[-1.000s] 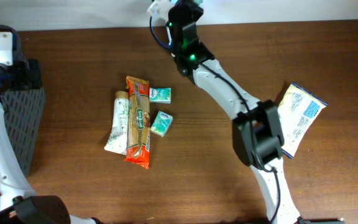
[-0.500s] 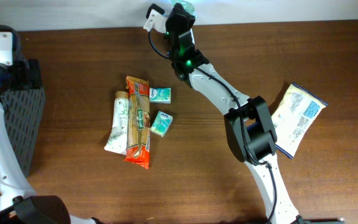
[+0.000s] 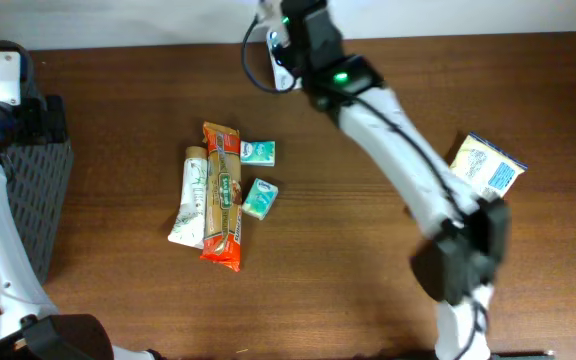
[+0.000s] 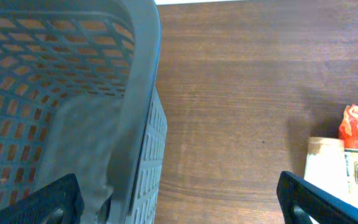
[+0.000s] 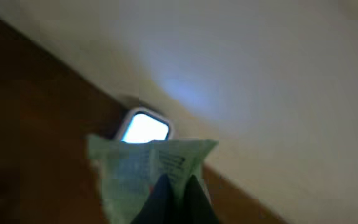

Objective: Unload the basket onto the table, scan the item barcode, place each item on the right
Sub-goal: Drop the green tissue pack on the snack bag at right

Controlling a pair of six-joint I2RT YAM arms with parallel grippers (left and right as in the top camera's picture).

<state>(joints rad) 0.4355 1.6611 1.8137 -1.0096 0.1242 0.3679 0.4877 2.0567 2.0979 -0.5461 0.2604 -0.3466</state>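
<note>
My right gripper (image 5: 176, 183) is shut on a small green-and-white packet (image 5: 148, 165), pinching its lower edge. The packet hangs blurred just in front of a glowing white scanner window (image 5: 145, 127) at the table's far edge. From overhead, the right gripper (image 3: 290, 25) sits at the top centre beside the white scanner (image 3: 266, 12); the packet is hidden there. My left gripper (image 4: 182, 208) stands wide open with nothing in it, straddling the rim of a grey mesh basket (image 4: 135, 93).
Left of centre lie a toothpaste tube (image 3: 190, 195), an orange-brown bar (image 3: 223, 195) and two small green packets (image 3: 258, 152) (image 3: 260, 198). A blue-and-white pouch (image 3: 490, 165) lies at the right, partly under my right arm. The basket (image 3: 28, 200) stands at the left edge.
My right arm has swung, its elbow now lower and further right. Its gripper has stayed at the far edge by the scanner, shifted slightly right. The left arm has not moved.
</note>
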